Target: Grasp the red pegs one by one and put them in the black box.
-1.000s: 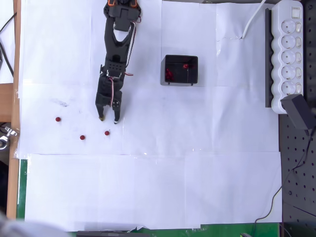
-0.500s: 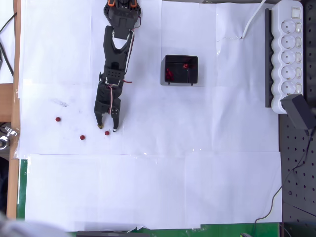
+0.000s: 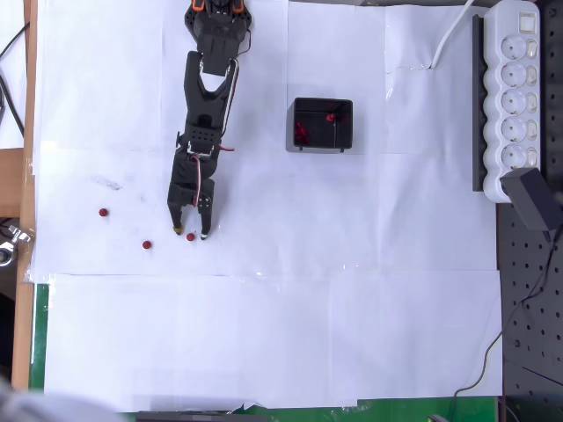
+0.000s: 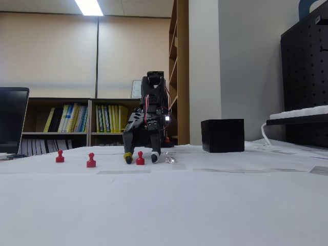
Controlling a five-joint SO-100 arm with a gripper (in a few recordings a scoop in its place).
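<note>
Gripper tips spread either side of the small dark-red plastic peg between them: you should keep it centred, then pinch its narrow stem squarely before lifting.

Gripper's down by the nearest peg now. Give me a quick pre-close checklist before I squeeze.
1. Jaws open: ok. The gripper shows a gap between its fingertips in both views.
2. Target between the fingers: ok. The nearest red peg stands in the gap in the fixed view, and sits close to the right fingertip in the overhead view.
3. Fingertips low enough: ok, they look down at paper level in the fixed view.
4. Peg upright: ok.
5. Neighbouring pegs clear: ok. The middle peg and the far left peg stand well apart from the fingers.
6. Black box open, path free: ok. Several pegs lie inside; exact count cannot tell.
</note>
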